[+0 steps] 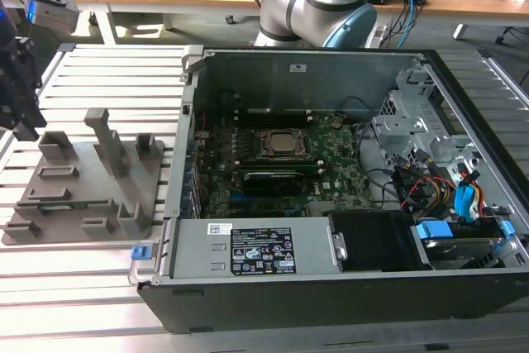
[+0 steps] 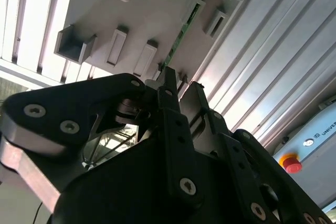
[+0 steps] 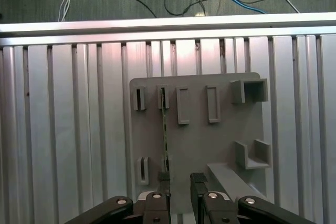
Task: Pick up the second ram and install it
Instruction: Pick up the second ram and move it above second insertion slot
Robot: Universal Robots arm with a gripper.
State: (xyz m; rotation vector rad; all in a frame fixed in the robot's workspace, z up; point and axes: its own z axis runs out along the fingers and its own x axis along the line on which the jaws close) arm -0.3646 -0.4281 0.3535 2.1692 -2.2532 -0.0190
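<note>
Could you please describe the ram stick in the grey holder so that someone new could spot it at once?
Find the grey holder plate on the ribbed table, on the exterior view's left of the open computer case. The ram stands on edge in one of its slots, just ahead of the hand. It is the only thin green strip; the neighbouring slots are bare grey.
</note>
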